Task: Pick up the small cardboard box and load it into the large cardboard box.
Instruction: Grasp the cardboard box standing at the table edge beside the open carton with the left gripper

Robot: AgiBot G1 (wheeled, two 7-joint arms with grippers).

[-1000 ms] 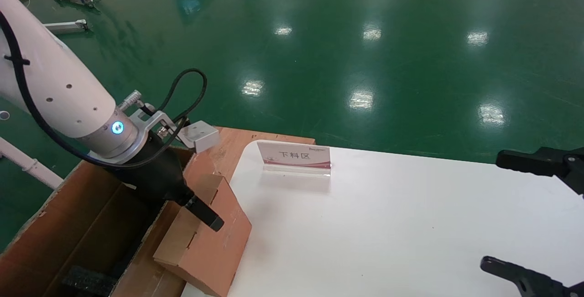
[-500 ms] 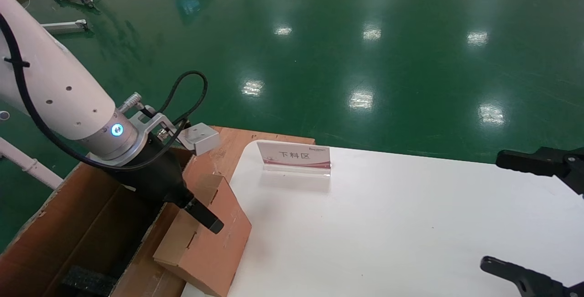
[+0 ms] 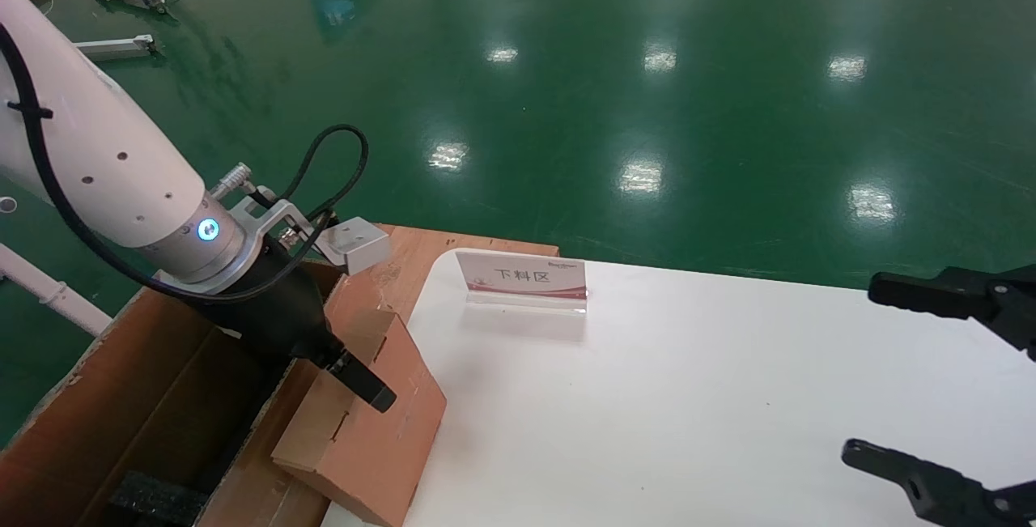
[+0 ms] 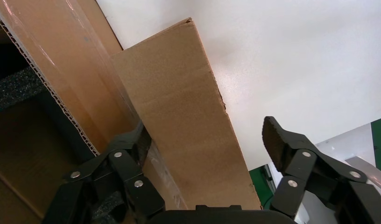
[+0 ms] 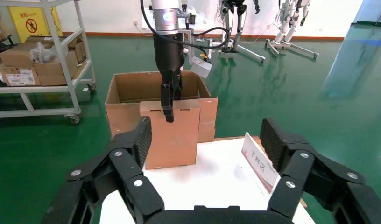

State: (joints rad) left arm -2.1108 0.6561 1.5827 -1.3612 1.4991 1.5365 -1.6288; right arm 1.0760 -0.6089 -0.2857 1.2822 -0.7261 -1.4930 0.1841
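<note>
The small cardboard box (image 3: 368, 438) stands tilted on the left edge of the white table (image 3: 688, 397), leaning against the side of the large cardboard box (image 3: 146, 397). My left gripper (image 3: 344, 377) reaches down over its top edge, open, with one finger on the table side and the other hidden on the carton side. In the left wrist view the small cardboard box (image 4: 188, 126) lies between the spread fingers of the left gripper (image 4: 205, 130), with a gap to the table-side finger. My right gripper (image 3: 878, 377) hovers open at the table's right end.
A pink-and-white sign (image 3: 522, 276) stands near the table's far edge. Black foam (image 3: 154, 499) lies inside the carton. A reddish wooden board (image 3: 421, 248) sits behind it. In the right wrist view a white shelf cart (image 5: 39, 60) stands beyond the carton.
My right gripper has closed slightly over the table. The left gripper and the small box have barely moved.
</note>
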